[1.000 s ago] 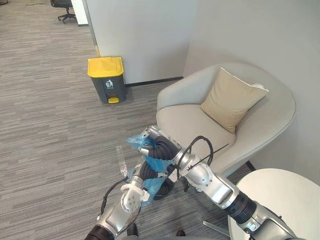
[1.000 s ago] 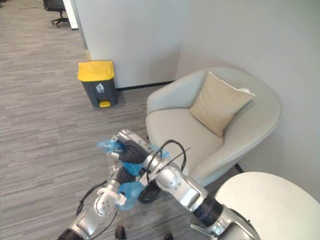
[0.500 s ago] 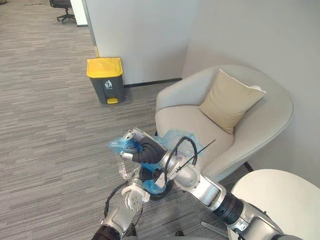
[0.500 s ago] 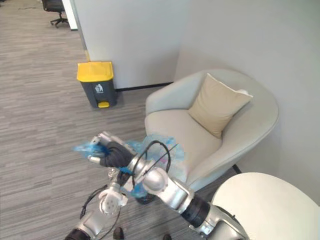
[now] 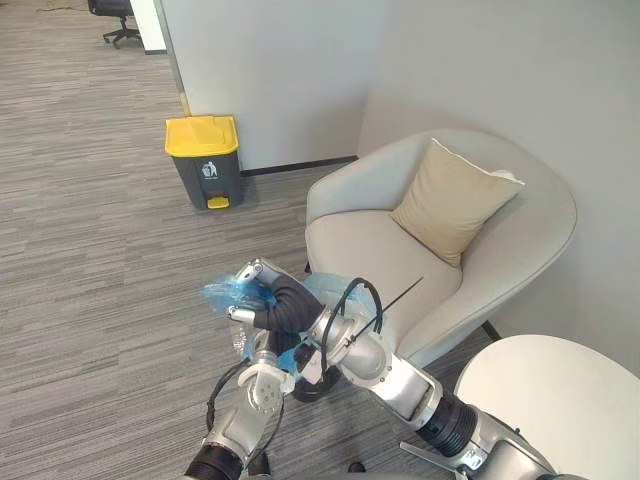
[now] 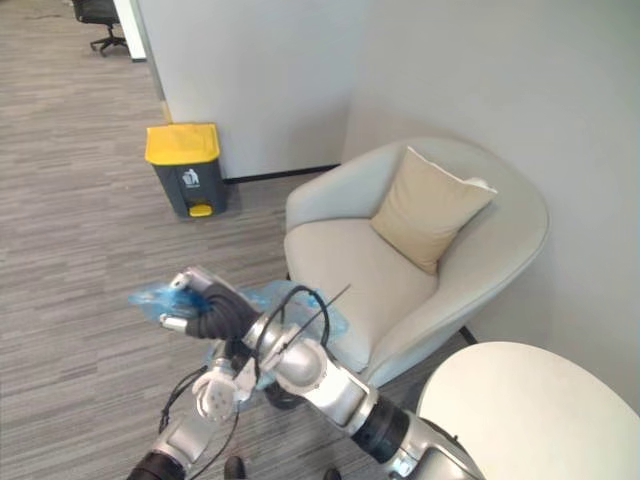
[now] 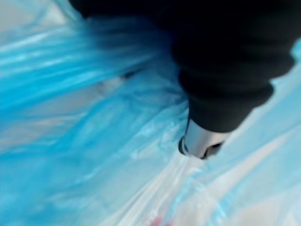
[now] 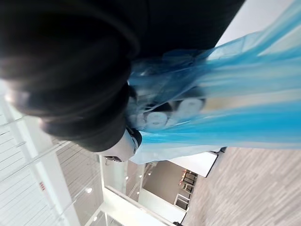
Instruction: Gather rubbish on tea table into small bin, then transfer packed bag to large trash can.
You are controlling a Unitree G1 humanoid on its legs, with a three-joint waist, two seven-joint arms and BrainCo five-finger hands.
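Observation:
A blue plastic bag (image 5: pixel 226 293) hangs between my two hands, low in front of the armchair. My right hand (image 5: pixel 278 306) reaches in from the lower right and is shut on the bag's bunched top, with blue film squeezed under its curled fingers (image 8: pixel 157 120). My left hand (image 7: pixel 225 70) sits just below it, curled into the bag's lower folds (image 7: pixel 94 141), and is mostly hidden under the right arm in the eye views. The large grey trash can with a yellow lid (image 5: pixel 205 160) stands by the wall, far from both hands. A small dark bin (image 5: pixel 306 388) shows partly beneath the arms.
A beige armchair (image 5: pixel 350 245) with a tan cushion (image 5: pixel 450 200) stands close on the right. A round white table (image 5: pixel 560 400) is at the lower right. Grey carpet runs open to the left and toward the trash can. An office chair (image 5: pixel 110 15) is far off.
My right hand has drawn the bag's top to the left, away from the armchair. My left hand's fingers have curled shut in the bag below it. The view has shifted slightly.

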